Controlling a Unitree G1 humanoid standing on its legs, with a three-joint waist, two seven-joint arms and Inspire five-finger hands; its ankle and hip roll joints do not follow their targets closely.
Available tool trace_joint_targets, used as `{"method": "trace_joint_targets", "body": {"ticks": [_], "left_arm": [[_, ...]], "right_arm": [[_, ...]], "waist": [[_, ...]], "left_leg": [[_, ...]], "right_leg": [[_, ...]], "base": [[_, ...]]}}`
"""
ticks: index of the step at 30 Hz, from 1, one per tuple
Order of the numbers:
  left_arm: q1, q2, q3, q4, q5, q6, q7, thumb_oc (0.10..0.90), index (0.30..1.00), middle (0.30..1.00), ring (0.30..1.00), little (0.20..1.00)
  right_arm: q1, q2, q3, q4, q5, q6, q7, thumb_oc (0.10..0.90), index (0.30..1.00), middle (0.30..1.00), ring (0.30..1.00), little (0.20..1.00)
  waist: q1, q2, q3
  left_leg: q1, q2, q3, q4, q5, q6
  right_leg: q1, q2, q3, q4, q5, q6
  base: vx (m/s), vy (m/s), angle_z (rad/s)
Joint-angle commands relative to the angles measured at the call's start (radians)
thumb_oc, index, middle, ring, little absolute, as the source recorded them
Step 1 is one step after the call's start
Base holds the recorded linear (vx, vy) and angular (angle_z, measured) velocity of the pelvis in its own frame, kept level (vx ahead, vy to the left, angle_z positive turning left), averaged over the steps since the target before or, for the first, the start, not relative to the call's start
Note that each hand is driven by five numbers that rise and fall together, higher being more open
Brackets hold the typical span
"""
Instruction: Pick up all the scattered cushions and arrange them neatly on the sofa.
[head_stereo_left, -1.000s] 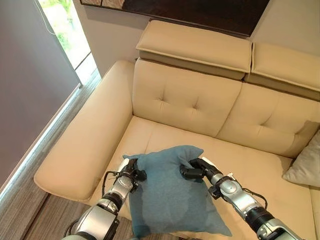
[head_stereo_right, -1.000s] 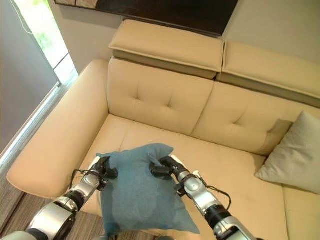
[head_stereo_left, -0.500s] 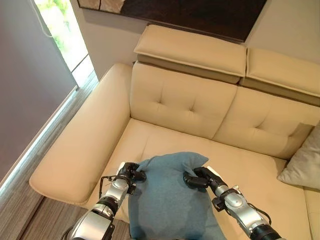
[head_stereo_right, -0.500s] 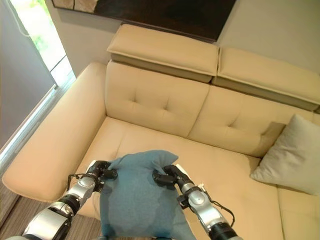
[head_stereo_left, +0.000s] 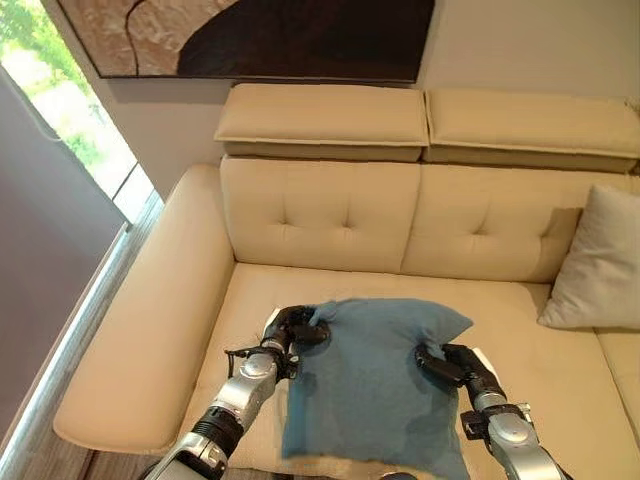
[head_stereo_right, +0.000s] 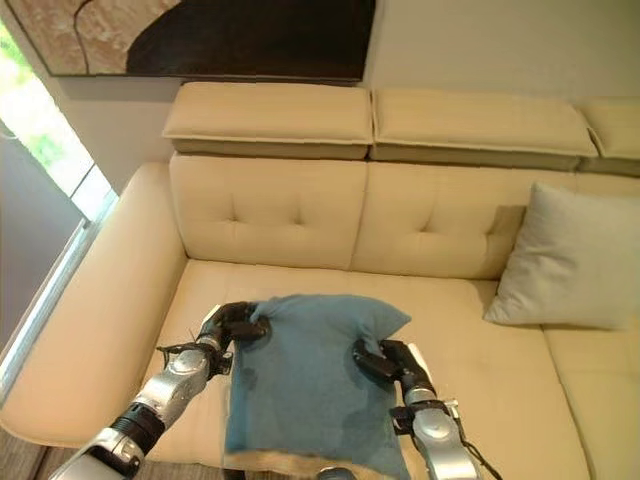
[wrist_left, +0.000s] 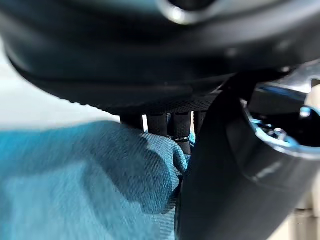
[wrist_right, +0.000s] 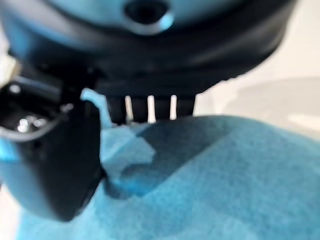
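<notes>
You've got the blue cushion (head_stereo_left: 375, 375) held over the sofa (head_stereo_left: 320, 215) seat, front edge hanging past the seat lip. Left robot hand (head_stereo_left: 290, 328) is pinched on its upper left corner, right robot hand (head_stereo_left: 445, 362) clamped on its right edge. It's not yet set against the backrest, so placing is still to do. One beige cushion (head_stereo_right: 560, 255) already leans upright at the right, w/ free seat between. Room: wall picture (head_stereo_left: 260, 38) above, bright window (head_stereo_left: 55, 110) on the left.

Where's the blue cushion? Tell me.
The blue cushion is held over the sofa seat's front left part, pinched between the left hand and right hand, well left of the grey cushion.
</notes>
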Motion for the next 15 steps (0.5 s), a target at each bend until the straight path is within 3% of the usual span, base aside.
{"method": "trace_joint_targets", "body": {"ticks": [1, 5, 7, 9, 10, 12, 13, 14, 15], "left_arm": [[-0.164, -0.007, 0.081, -0.123, -0.152, -0.155, -0.013, 0.400, 0.300, 0.300, 0.300, 0.300], [-0.182, 0.041, 0.078, -0.214, -0.165, -0.152, -0.026, 0.400, 0.300, 0.300, 0.300, 0.300], [-0.171, 0.057, 0.083, -0.247, -0.155, -0.145, -0.028, 0.400, 0.300, 0.300, 0.300, 0.300], [-0.168, 0.062, 0.086, -0.242, -0.153, -0.149, -0.029, 0.400, 0.300, 0.300, 0.300, 0.300], [-0.159, 0.062, 0.082, -0.234, -0.142, -0.149, -0.025, 0.400, 0.300, 0.300, 0.300, 0.300], [-0.143, 0.053, 0.087, -0.226, -0.153, -0.155, -0.028, 0.400, 0.300, 0.300, 0.300, 0.300], [-0.143, 0.053, 0.086, -0.226, -0.153, -0.155, -0.028, 0.400, 0.300, 0.300, 0.300, 0.300], [-0.135, 0.032, 0.074, -0.212, -0.176, -0.157, -0.033, 0.400, 0.300, 0.300, 0.300, 0.300], [-0.131, 0.023, 0.069, -0.213, -0.185, -0.161, -0.032, 0.400, 0.300, 0.300, 0.300, 0.300]], "right_arm": [[-0.028, -0.028, -0.123, -0.054, 0.069, -0.070, -0.092, 0.400, 0.300, 0.300, 0.300, 0.300], [-0.007, -0.037, -0.142, -0.059, 0.079, -0.075, -0.102, 0.400, 0.300, 0.300, 0.300, 0.300], [-0.003, -0.043, -0.145, -0.061, 0.061, -0.075, -0.106, 0.400, 0.300, 0.300, 0.300, 0.300], [-0.010, -0.044, -0.139, -0.059, 0.060, -0.074, -0.108, 0.400, 0.300, 0.300, 0.300, 0.300], [-0.024, -0.046, -0.120, -0.050, 0.052, -0.073, -0.111, 0.400, 0.300, 0.300, 0.300, 0.300], [-0.026, -0.036, -0.099, -0.050, 0.038, -0.072, -0.112, 0.400, 0.300, 0.300, 0.300, 0.300], [-0.026, -0.035, -0.099, -0.050, 0.038, -0.072, -0.112, 0.400, 0.300, 0.300, 0.300, 0.300], [-0.040, -0.027, -0.084, -0.016, 0.034, -0.067, -0.122, 0.400, 0.300, 0.300, 0.300, 0.300], [-0.050, -0.018, -0.074, -0.012, 0.029, -0.060, -0.128, 0.400, 0.300, 0.300, 0.300, 0.300]], "waist": [[0.004, 0.002, -0.050], [-0.008, -0.004, -0.029], [-0.004, -0.012, 0.010], [0.000, -0.011, 0.023], [0.017, -0.011, 0.045], [0.045, -0.017, 0.048], [0.044, -0.017, 0.046], [0.050, -0.017, 0.046], [0.050, -0.015, 0.044]], "left_leg": [[0.086, 0.073, 0.019, 0.005, -0.145, -0.039], [0.063, 0.090, 0.027, 0.115, -0.162, -0.044], [-0.017, 0.115, 0.000, 0.301, -0.151, -0.038], [-0.044, 0.107, -0.020, 0.357, -0.139, -0.032], [-0.103, 0.079, -0.065, 0.433, -0.127, -0.027], [-0.150, -0.023, -0.134, 0.368, -0.191, -0.005], [-0.151, -0.025, -0.134, 0.364, -0.187, -0.004], [-0.197, -0.056, -0.148, 0.288, -0.143, -0.015], [-0.200, -0.051, -0.131, 0.256, -0.130, -0.015]], "right_leg": [[0.002, 0.037, 0.016, 0.114, -0.188, -0.016], [0.017, 0.049, 0.033, 0.122, -0.200, -0.038], [0.033, 0.059, 0.052, 0.124, -0.210, -0.063], [0.033, 0.061, 0.064, 0.128, -0.213, -0.069], [0.033, 0.058, 0.088, 0.134, -0.212, -0.070], [0.034, 0.047, 0.125, 0.131, -0.213, -0.055], [0.032, 0.045, 0.124, 0.131, -0.211, -0.055], [0.042, 0.049, 0.135, 0.126, -0.213, -0.041], [0.043, 0.048, 0.140, 0.125, -0.215, -0.034]], "base": [[0.03, -0.066, -0.07], [0.02, -0.134, -0.14], [-0.02, -0.142, -0.13], [-0.03, -0.004, -0.35], [0.00, 0.071, -0.48], [0.06, 0.102, -0.29], [0.13, 0.132, -0.44], [0.11, 0.144, -0.61], [0.12, 0.143, -0.45]]}}
